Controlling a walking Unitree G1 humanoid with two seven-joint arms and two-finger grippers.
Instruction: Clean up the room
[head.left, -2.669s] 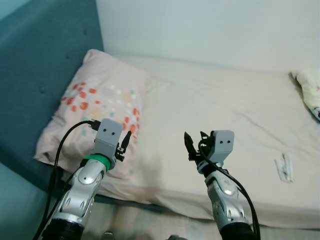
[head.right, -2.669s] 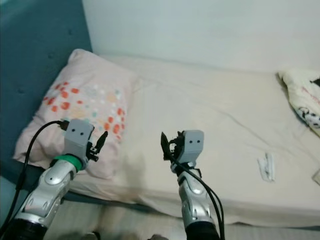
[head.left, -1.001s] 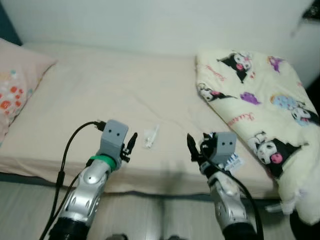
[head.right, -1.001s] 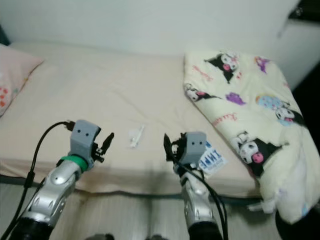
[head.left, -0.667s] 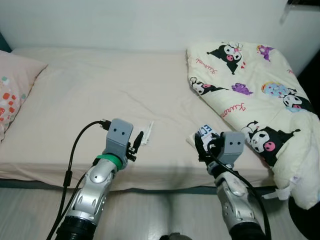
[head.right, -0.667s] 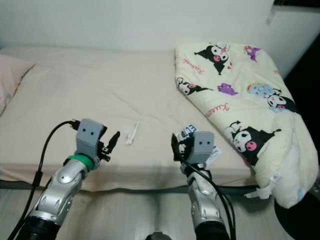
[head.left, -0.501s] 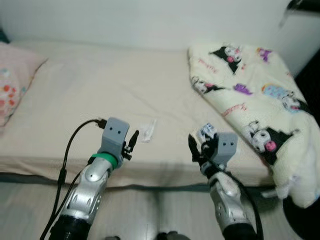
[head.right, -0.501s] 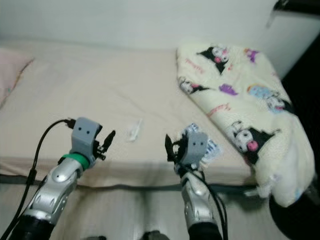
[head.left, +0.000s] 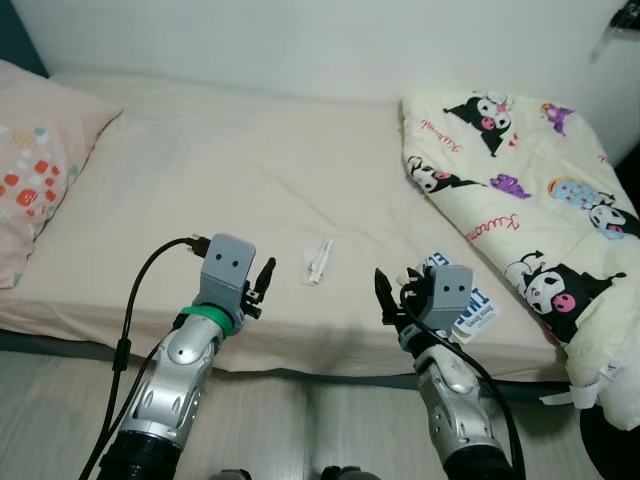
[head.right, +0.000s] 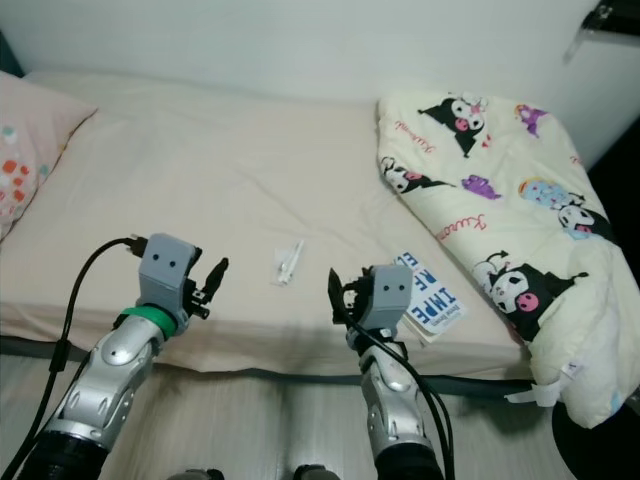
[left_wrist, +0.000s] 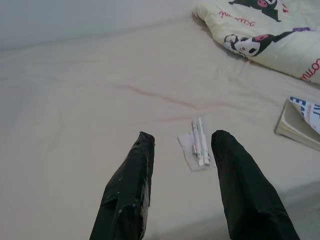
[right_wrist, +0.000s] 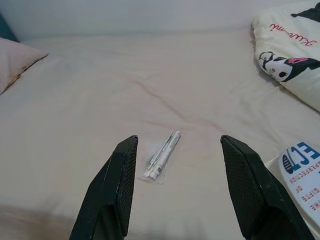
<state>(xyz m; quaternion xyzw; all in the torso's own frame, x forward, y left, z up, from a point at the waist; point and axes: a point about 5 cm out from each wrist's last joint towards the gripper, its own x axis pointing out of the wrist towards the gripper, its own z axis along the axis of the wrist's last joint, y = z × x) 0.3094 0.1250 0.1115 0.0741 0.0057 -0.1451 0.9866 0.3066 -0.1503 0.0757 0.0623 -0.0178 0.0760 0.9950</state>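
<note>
A small clear packet of white sticks (head.left: 319, 263) lies on the cream bed sheet (head.left: 220, 170), just beyond and between my two grippers. A blue-and-white booklet (head.right: 432, 295) lies near the bed's front edge, right behind my right gripper. The left gripper (head.left: 260, 285) hovers open over the front edge of the bed, with the packet (left_wrist: 198, 145) ahead of its fingers. Held level with it, the right gripper (head.left: 393, 295) is also open, and the packet (right_wrist: 161, 154) lies ahead between its fingers. Neither gripper holds anything.
A cream blanket printed with cartoon characters (head.left: 520, 190) is heaped on the right end of the bed and hangs over its edge. A pink pillow with red dots (head.left: 35, 185) lies at the left end. A white wall runs behind; pale floor lies below the bed.
The camera swung from the pillow end toward the blanket end, then shifted slightly back left. Both arms keep the same raised pose; nothing on the bed has moved.
</note>
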